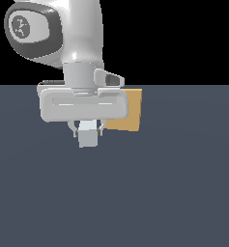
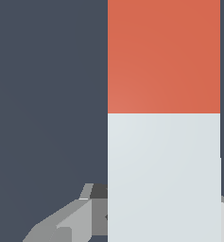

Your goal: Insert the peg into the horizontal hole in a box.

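Observation:
My gripper (image 1: pixel 87 131) is shut on the peg (image 1: pixel 87 135), whose pale grey end face shows between the fingers in the exterior view, above the dark floor. In the wrist view the peg (image 2: pixel 163 118) fills much of the frame, pale grey-white near the fingers (image 2: pixel 66 222) and red-orange at the far end. The tan box (image 1: pixel 125 110) stands behind the hand, toward the exterior view's right, partly hidden by the hand. Its hole is not visible.
The dark grey floor (image 1: pixel 174 183) spreads around the gripper and box. The arm's white links (image 1: pixel 63 34) rise above the hand in the exterior view.

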Controlling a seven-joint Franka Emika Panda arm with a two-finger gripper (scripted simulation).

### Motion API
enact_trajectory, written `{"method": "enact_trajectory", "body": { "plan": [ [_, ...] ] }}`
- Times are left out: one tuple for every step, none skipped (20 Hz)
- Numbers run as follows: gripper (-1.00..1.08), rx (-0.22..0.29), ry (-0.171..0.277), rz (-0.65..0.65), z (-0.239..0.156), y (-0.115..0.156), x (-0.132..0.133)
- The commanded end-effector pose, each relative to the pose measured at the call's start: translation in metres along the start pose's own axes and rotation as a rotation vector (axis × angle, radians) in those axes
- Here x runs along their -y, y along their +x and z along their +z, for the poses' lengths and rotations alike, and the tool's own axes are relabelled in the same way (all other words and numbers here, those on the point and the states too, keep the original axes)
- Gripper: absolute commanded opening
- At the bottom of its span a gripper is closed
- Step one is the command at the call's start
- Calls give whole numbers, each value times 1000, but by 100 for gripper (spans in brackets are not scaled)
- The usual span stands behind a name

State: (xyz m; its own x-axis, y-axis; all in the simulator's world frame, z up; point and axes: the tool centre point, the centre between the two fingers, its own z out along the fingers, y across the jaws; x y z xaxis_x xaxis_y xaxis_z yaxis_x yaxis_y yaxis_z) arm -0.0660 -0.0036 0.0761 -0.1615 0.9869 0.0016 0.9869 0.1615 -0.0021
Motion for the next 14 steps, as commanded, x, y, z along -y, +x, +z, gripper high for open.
{"method": "enact_trajectory", "body": {
  "plan": [
    [-100, 0, -3, 51, -5, 10, -4],
    [-100, 0, -3, 70, -7, 14, -5],
    [-100, 0, -3, 89, -9, 18, -6],
    [-100, 0, -3, 109, -10, 22, -8],
    [-100, 0, -3, 128, -12, 26, -9],
    [-100, 0, -3, 148, -14, 29, -11],
    [-100, 0, -3, 167, -15, 33, -12],
    [-100, 0, -3, 187, -17, 37, -14],
    [-100, 0, -3, 207, -18, 41, -16],
    [-100, 1, -3, 226, -20, 44, -18],
    [-100, 1, -3, 244, -22, 48, -20],
    [-100, 1, -3, 261, -23, 51, -22],
    [-100, 1, -3, 278, -24, 54, -24],
    [-100, 1, -3, 293, -26, 57, -26]
  ]
}}
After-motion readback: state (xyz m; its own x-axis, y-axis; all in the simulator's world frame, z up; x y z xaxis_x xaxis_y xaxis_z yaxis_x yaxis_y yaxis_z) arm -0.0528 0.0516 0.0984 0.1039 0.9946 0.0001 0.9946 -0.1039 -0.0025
